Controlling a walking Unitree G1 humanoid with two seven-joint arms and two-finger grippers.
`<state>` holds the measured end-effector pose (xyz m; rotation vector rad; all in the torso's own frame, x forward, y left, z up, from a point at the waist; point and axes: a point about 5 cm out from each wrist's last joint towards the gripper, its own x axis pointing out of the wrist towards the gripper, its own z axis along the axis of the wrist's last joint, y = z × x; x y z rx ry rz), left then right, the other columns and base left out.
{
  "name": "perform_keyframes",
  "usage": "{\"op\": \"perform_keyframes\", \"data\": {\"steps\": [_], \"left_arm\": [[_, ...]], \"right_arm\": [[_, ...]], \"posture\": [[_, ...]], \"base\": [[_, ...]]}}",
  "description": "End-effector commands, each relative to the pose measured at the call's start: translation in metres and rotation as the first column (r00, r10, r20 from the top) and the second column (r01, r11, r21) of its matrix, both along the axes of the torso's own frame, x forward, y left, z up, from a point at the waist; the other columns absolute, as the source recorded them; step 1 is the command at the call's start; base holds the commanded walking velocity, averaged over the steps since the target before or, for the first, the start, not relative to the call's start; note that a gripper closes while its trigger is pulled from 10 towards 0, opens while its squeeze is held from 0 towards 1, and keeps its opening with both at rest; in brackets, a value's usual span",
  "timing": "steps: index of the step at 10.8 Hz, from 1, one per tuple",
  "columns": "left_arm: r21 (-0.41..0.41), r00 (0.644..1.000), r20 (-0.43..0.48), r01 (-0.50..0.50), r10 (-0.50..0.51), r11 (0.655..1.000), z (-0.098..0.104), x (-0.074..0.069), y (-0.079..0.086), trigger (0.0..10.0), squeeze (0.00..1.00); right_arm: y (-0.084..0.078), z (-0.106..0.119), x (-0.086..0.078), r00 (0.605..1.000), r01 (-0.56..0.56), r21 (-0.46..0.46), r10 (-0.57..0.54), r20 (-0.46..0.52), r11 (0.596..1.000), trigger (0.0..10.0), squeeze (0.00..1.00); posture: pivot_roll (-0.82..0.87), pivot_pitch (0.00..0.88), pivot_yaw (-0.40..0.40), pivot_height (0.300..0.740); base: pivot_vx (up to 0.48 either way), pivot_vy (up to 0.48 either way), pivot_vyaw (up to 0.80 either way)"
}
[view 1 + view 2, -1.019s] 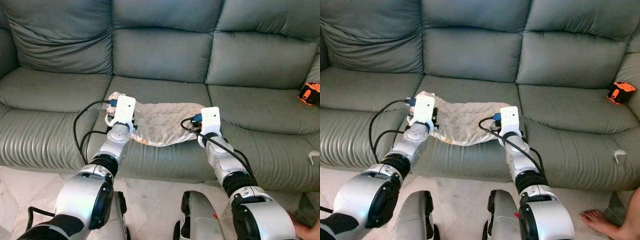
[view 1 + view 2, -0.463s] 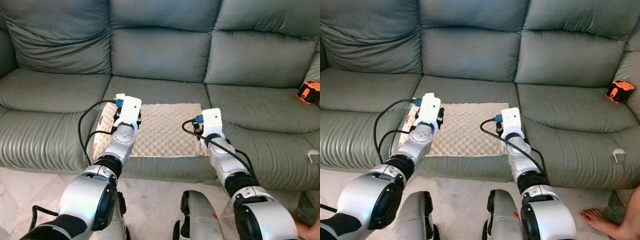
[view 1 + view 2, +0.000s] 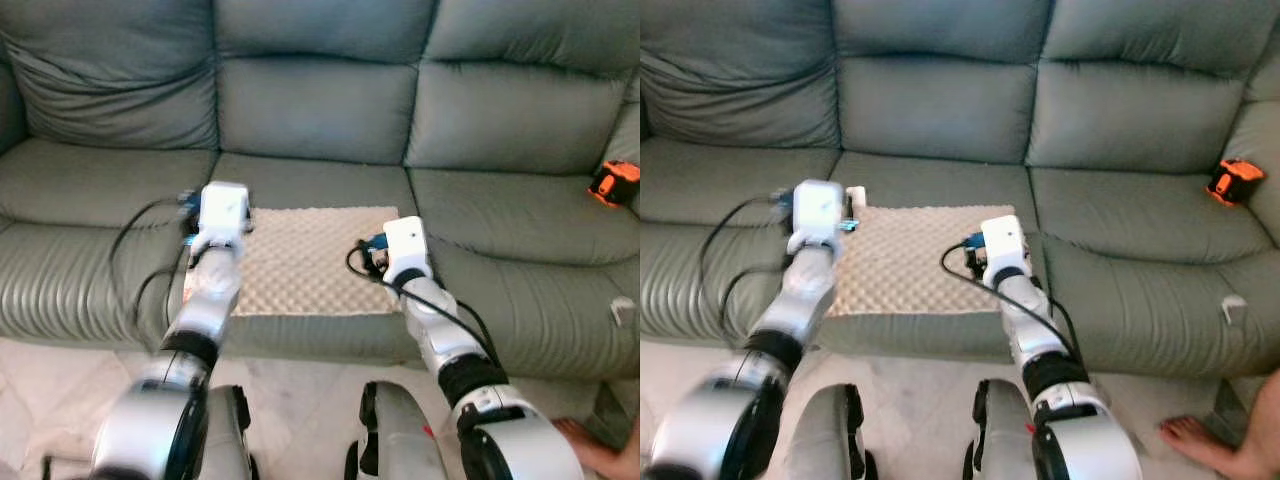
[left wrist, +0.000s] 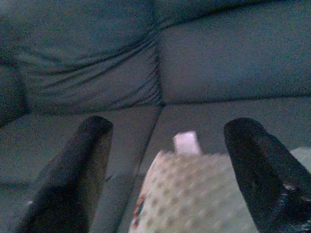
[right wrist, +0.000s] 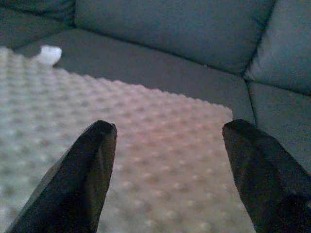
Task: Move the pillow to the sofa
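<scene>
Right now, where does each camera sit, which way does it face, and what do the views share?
Left eye: on the head, looking down at the sofa; both silver arms show.
Right eye: beside it, same scene; a person's foot at the corner.
Left wrist: looks along the open left claw at the pillow edge.
Right wrist: looks along the open right claw above the pillow.
Shared: all four show the pillow lying on the sofa seat.
</scene>
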<state>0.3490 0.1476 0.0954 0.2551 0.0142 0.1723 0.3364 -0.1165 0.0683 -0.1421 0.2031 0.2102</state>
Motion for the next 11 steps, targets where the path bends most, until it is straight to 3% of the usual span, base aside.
{"op": "perform_keyframes", "data": {"steps": [1,3,5,6,7,8,9,11], "left_arm": [[0.022,0.999,-0.009,-0.033,0.033,0.999,-0.001,-0.007,0.009,10.0,1.0],[0.034,0.985,-0.156,-0.068,0.073,0.997,-0.027,-0.029,0.023,10.0,1.0],[0.075,0.948,-0.316,-0.028,0.05,0.997,-0.049,-0.031,0.021,10.0,0.38],[0.101,0.942,-0.334,-0.008,0.042,0.995,-0.047,-0.032,0.023,10.0,0.32],[0.114,0.943,-0.331,-0.003,0.041,0.993,-0.039,-0.034,0.031,10.0,0.4],[0.146,0.946,-0.318,-0.008,0.054,0.989,-0.033,-0.036,0.04,10.0,0.62],[0.183,0.951,-0.298,-0.022,0.076,0.983,-0.027,-0.042,0.053,10.0,0.67],[0.26,0.944,-0.318,0.0,0.086,0.965,-0.028,-0.055,0.065,10.0,0.63]], "right_arm": [[-0.003,0.0,-0.003,1.0,0.023,0.024,-0.023,0.0,0.999,10.0,1.0],[-0.003,0.0,-0.017,0.999,0.037,0.099,-0.034,-0.033,0.994,10.0,1.0],[-0.011,0.017,-0.043,0.997,0.038,0.129,-0.046,0.06,0.991,10.0,1.0],[-0.019,0.019,-0.067,0.997,0.069,0.165,-0.075,0.031,0.984,10.0,1.0],[-0.029,0.013,-0.088,0.997,0.082,0.146,-0.08,-0.014,0.986,10.0,1.0],[-0.036,0.008,-0.096,0.994,0.107,0.143,-0.101,-0.049,0.984,10.0,1.0],[-0.042,0.007,-0.1,0.986,0.157,0.171,-0.144,-0.089,0.973,10.0,1.0],[-0.036,0.01,-0.099,0.985,0.137,0.169,-0.116,-0.124,0.976,10.0,1.0]], "posture": [[-0.03,0.028,-0.057,0.615],[-0.03,0.015,-0.057,0.615],[-0.05,0.014,-0.052,0.615],[-0.07,0.018,-0.043,0.615],[-0.08,0.024,-0.036,0.615],[-0.08,0.026,-0.035,0.615],[-0.07,0.028,-0.032,0.615],[-0.04,0.027,-0.029,0.615]], "base": [[0.0,0.0,0.0],[0.0,0.0,0.0],[0.0,0.0,0.0],[0.0,0.0,0.0],[0.0,0.0,0.0],[0.0,0.0,0.0],[0.0,0.0,0.0],[0.0,0.0,0.0]]}}
